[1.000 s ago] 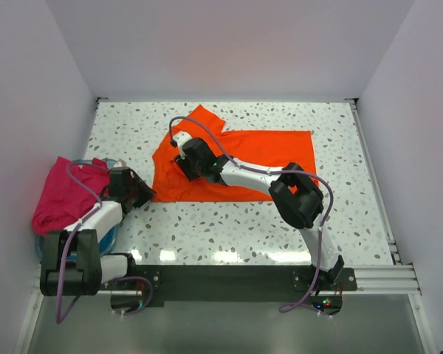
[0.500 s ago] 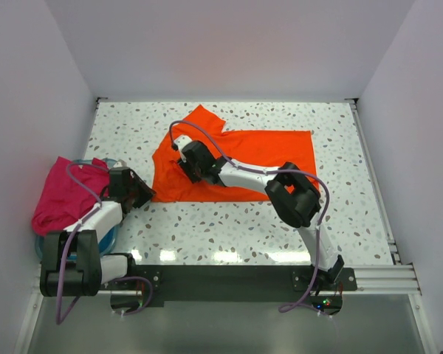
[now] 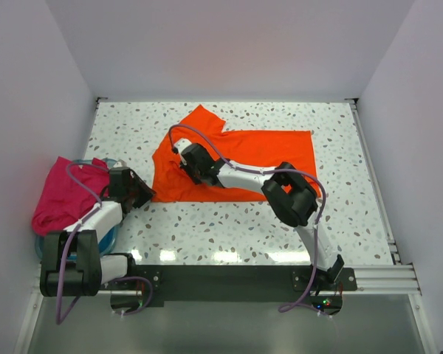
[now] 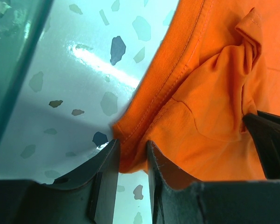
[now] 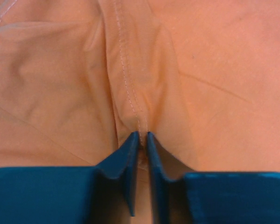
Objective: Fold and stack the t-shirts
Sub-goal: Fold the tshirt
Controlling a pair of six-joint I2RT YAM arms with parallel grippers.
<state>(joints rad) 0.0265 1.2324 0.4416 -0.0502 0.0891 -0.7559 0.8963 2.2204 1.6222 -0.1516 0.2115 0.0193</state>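
A: Orange hem corner at the left gripper's fingertips, fingers still partly open with cloth between them.

B: Whereabouts on the orange t-shirt [image 3: 244,158]?

A: At its near left corner, right on the stitched edge, above the speckled table [image 3: 229,221].

B: And farther right?

A: Right gripper [image 5: 142,136], closed tight on a raised ridge of the same shirt, pinching along a line of stitching near the shirt's left part.

B: Containers?

A: Pale blue tub [image 4: 11,56] at the table's far left, beside the left arm. Magenta-pink t-shirt [image 3: 63,193] heaped on top, spilling past the rim on the left side. Cannot tell what lies beneath.

B: Materials and shapes?

A: Tub wall smooth and translucent, tinted teal in the left wrist view. Magenta cloth soft and crumpled. Orange cloth a fine matte knit with double-stitched hems, spread mostly flat across the middle of the table, one sleeve pointing toward the back wall, bunched into loose folds near the hem corner. Table glossy, white with grey and dark flecks.
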